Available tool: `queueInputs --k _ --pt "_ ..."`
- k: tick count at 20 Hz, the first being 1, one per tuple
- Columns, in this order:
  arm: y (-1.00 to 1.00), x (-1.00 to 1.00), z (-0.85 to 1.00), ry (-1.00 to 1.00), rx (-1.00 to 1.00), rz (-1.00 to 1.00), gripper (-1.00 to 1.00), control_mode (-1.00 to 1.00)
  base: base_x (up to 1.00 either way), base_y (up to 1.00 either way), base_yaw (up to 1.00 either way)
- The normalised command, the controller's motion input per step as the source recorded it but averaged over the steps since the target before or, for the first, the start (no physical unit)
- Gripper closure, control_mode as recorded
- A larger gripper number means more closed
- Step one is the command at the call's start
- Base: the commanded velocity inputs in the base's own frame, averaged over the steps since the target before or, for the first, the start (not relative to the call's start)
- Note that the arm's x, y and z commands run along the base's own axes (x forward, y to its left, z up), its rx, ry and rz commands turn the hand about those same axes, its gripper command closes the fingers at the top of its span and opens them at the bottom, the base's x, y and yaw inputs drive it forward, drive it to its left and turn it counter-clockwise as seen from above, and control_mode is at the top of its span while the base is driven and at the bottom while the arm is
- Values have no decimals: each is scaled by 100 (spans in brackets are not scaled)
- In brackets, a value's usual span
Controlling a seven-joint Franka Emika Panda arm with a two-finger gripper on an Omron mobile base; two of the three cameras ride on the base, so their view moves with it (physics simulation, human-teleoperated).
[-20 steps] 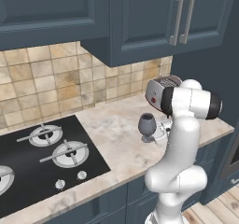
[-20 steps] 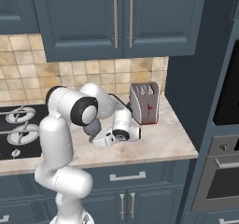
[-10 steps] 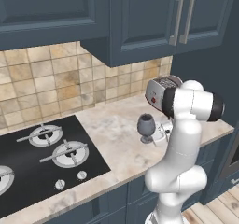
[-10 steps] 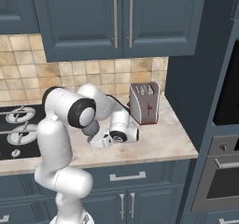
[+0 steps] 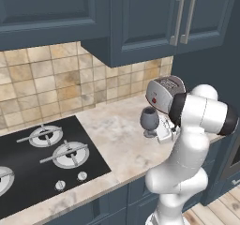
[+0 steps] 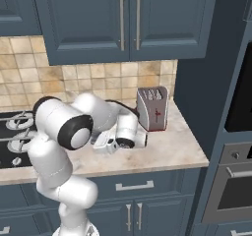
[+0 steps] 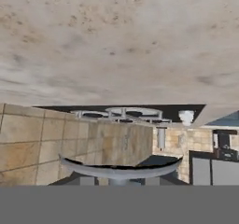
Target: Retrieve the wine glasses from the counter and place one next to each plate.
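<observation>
The dark grey goblet (image 5: 150, 119) is upright at my gripper, a little above the beige counter (image 5: 115, 142), just in front of the toaster. My gripper (image 5: 160, 130) is low at the goblet's right side, level with its stem; the state of its fingers is unclear. In the right base view my hand (image 6: 107, 145) lies close over the counter (image 6: 170, 151) and the arm covers the goblet. The hand view is rolled upside down, and a curved grey part of the goblet (image 7: 121, 170) sits very near at its bottom middle. The clear glass and both plates are out of view.
A silver toaster (image 5: 161, 92) (image 6: 152, 108) stands at the back of the counter near the right wall. The black gas hob (image 5: 44, 163) (image 6: 12, 136) (image 7: 133, 112) takes up the left part. Dark blue wall cabinets (image 5: 140, 22) hang above the tan tile backsplash (image 5: 51, 83).
My hand is at the goblet. The goblet has risen a little in the left base view.
</observation>
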Motion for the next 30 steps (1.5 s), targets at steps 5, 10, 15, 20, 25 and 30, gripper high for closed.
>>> queueInputs --k 5,10,15,20,25,30 --pt "0 -41 90 -15 7 0 100 -100 0 0 0" --pt "0 -74 88 -7 1 0 100 -100 0 0 0" --pt "0 -97 96 -8 0 0 100 -100 0 0 0" --pt "-1 -81 82 -5 0 0 100 -100 0 0 0" --pt "0 -81 91 -11 0 0 100 -100 0 0 0" --pt "0 -65 66 -13 0 0 100 -100 0 0 0"
